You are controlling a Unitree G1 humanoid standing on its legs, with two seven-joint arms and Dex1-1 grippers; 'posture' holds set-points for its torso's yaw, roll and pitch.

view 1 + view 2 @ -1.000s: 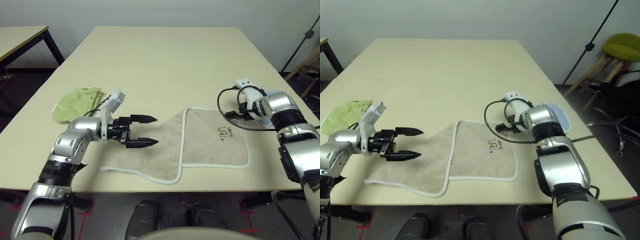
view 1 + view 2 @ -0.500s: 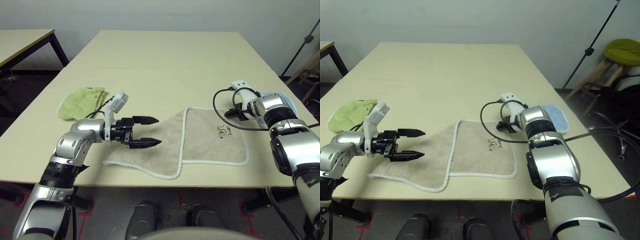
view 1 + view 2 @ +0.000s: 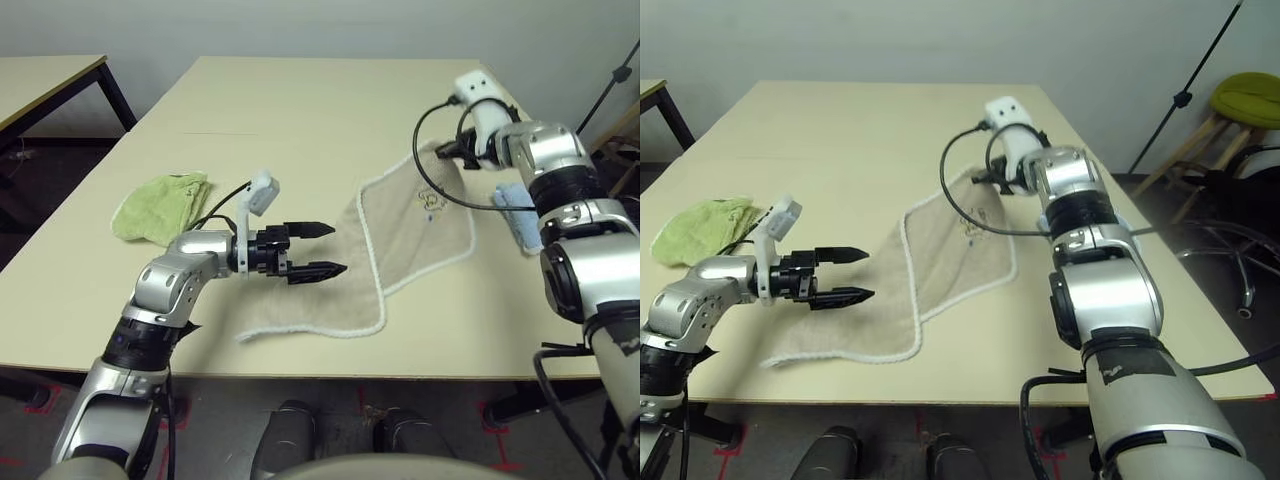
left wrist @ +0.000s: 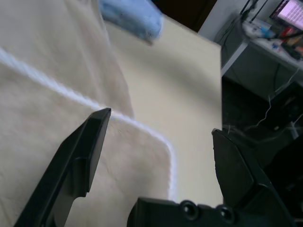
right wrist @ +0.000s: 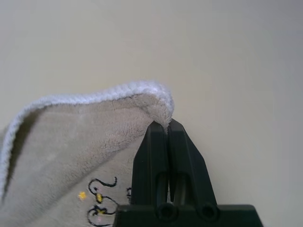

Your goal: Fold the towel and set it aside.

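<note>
We stand at a pale wooden surface (image 3: 330, 110) in a room with a light wall. A second table (image 3: 45, 75) sits off to our left, and on our right are a dark tripod pole (image 3: 1185, 95) and a stool with a lime-green cushion (image 3: 1245, 95) over a dark floor.

The towel (image 3: 400, 250) lies across the near middle of the surface, beige with white rope edging. Its far right corner is raised off the surface, and the small dark logo (image 5: 102, 201) sits close to that lifted corner. Our right pincer (image 5: 162, 125) is clamped on the towel at that corner, fingers pressed together around the edging. Our left pincer (image 3: 330, 250) hovers over the towel's near left part with its two black fingers (image 4: 80, 156) spread apart, holding nothing.

A lime-green cloth (image 3: 160, 205) lies bunched near the left edge. A light-blue cloth (image 3: 515, 210) rests near the right edge, just beside the towel.
</note>
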